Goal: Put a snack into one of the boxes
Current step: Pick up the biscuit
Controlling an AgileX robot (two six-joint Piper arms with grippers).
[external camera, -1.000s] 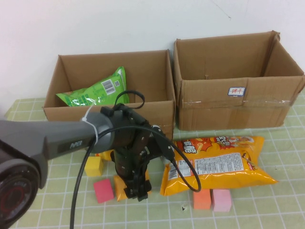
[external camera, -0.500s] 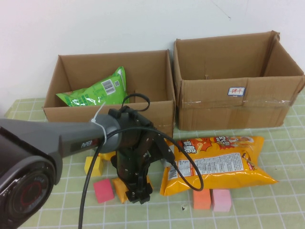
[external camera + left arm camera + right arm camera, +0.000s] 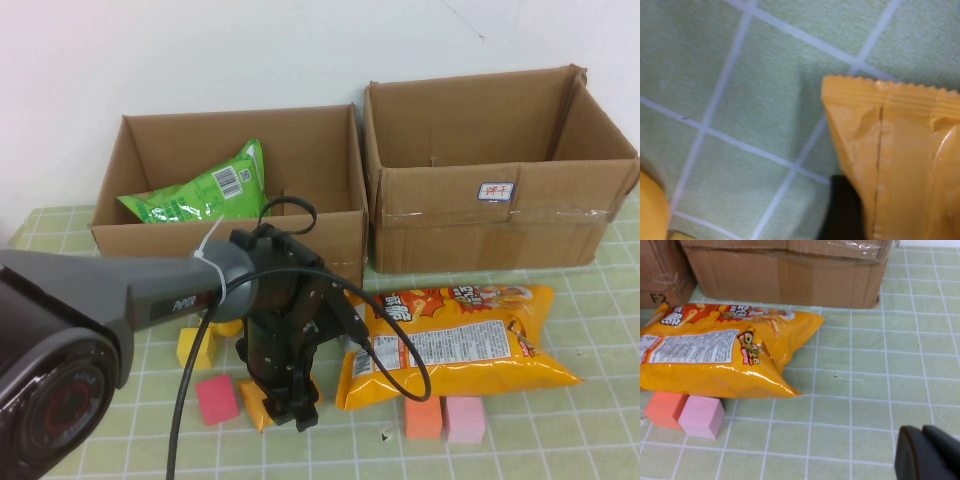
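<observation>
A small orange snack packet lies on the green tiled mat in front of the left cardboard box. My left gripper is pressed down over it. In the left wrist view the packet fills the space beside one dark finger; the other finger is out of frame. A large orange chips bag lies in front of the right box, which is empty. A green snack bag lies in the left box. My right gripper is shut and empty, above the mat to the right of the chips bag.
Foam blocks lie on the mat: yellow and red-pink left of my left gripper, orange and pink in front of the chips bag. The left arm's cable loops over the chips bag's left end.
My left arm has shifted slightly right and lower over the small orange packet. The bags, blocks and boxes have not moved.
</observation>
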